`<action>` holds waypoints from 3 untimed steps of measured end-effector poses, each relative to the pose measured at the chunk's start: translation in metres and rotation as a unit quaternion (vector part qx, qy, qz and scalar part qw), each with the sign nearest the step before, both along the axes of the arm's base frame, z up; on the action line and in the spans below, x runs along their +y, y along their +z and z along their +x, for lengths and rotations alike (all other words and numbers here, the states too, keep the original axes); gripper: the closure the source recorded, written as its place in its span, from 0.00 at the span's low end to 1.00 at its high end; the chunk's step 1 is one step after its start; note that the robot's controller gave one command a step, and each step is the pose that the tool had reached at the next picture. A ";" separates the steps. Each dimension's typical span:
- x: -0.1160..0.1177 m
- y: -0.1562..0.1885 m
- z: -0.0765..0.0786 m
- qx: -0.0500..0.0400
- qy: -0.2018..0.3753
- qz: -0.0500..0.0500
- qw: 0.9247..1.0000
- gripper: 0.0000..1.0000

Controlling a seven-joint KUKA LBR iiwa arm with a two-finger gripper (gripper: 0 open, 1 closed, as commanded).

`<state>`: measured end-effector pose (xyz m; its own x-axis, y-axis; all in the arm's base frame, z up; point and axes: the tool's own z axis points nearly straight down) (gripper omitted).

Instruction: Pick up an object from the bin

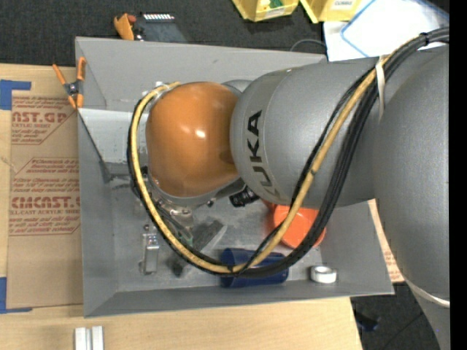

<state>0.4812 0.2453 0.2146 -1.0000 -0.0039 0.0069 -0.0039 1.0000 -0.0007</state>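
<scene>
Several bits sat along the bin's (pixel 102 275) near wall: a white cap (pixel 322 273), a blue piece (pixel 252 258) and a grey metal clip (pixel 149 251). An orange block (pixel 292 226) lay just behind. Further in, the gripper (pixel 179 219) hung low under its orange cover (pixel 190 141), beside a small dark scrap (pixel 208 232); couldn't tell if it was open or closed.

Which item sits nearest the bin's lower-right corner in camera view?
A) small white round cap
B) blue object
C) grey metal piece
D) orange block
A: the small white round cap lies by the lower-right corner of the bin, to the right of the blue object and below the orange block. The grey metal piece is over on the left side.
</scene>
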 end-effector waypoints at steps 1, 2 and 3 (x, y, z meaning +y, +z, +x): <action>-0.002 0.005 0.002 -0.004 -0.002 0.001 1.000 0.00; -0.035 -0.065 0.016 -0.005 0.084 0.001 0.996 0.00; -0.086 -0.053 0.049 -0.009 0.163 0.002 0.987 0.00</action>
<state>0.5306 0.1596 0.1612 -0.9456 -0.3250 -0.0107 -0.3250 0.9457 -0.0005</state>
